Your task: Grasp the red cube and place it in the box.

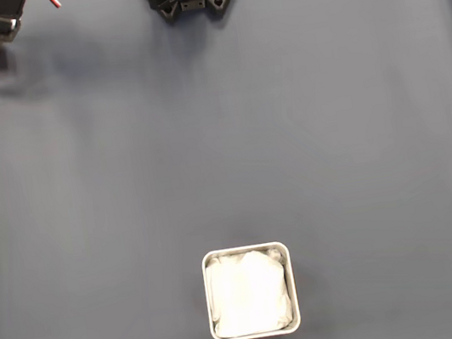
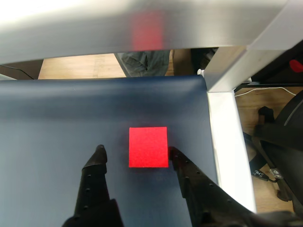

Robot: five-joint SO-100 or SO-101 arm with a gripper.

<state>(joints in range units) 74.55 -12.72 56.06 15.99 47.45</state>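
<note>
Between spread end effector [image 2: 136, 152] tips, seemingly unlabelled red cube [image 2: 148, 147].

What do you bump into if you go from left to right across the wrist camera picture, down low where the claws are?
Left finger → red cube → right finger → the mat's right edge → silvery frame bar → dark chair base on the floor.

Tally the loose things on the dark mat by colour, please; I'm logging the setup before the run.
Red: 1, the red cube, lying between the open pincer fingers.
Silver: 1, the box, with its white lining.
Total: 2
</note>
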